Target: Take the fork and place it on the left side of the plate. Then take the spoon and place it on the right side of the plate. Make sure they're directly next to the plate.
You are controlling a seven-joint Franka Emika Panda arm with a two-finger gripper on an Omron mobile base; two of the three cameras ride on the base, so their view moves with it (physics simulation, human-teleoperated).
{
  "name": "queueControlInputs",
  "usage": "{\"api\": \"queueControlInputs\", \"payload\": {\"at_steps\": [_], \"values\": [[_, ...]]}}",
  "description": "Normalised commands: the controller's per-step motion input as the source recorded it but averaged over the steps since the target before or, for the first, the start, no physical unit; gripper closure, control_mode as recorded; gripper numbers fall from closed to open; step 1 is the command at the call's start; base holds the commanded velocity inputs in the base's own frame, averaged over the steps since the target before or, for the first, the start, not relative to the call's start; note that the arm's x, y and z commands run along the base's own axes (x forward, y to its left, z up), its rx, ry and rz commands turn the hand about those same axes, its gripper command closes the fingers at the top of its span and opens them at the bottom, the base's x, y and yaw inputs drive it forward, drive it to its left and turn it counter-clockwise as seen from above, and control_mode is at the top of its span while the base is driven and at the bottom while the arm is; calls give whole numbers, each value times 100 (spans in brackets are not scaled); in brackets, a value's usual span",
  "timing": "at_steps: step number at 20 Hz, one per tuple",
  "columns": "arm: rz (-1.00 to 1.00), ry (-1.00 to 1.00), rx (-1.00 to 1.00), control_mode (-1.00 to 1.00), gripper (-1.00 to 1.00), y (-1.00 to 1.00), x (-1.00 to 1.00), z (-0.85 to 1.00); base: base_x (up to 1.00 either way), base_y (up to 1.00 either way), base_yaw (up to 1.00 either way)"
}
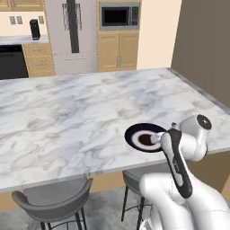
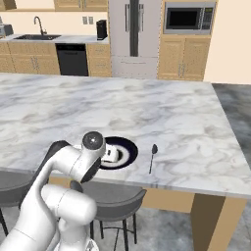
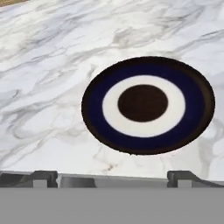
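The plate (image 3: pixel 148 105) lies flat on the marble counter near its front edge, round with a dark rim, a pale ring and a dark centre. It also shows as the plate (image 1: pixel 136 134) and the plate (image 2: pixel 127 149), partly covered by my hand. My gripper (image 3: pixel 113 179) hovers above the plate's near side, open, with nothing between its fingertips (image 3: pixel 43 178). The spoon (image 2: pixel 152 158), thin and dark grey, lies just right of the plate, a small gap away, bowl pointing away from the edge. The fork is hidden or out of view.
The marble island counter (image 1: pixel 67 112) stretches wide to the left and back. Grey stools (image 1: pixel 54 200) stand under its front edge. My own arm (image 2: pixel 73 166) blocks the plate's left side in the right base view. Cabinets, fridge and microwave line the far wall.
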Motion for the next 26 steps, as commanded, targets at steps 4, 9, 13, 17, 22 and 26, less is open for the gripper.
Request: {"api": "queueControlInputs", "payload": {"at_steps": [4,9,13,17,22,26], "values": [[8,-43,-3,-100,-100,8,0,28,0,0,0],[3,-13,-2,100,-100,5,0,18,0,4,5],[0,0,0,100,-100,0,0,0,-3,28,8],[0,0,0,100,-100,0,0,0,-23,82,0],[0,0,0,100,-100,0,0,0,-22,100,0],[0,0,0,100,-100,0,0,0,-41,100,0]]}}
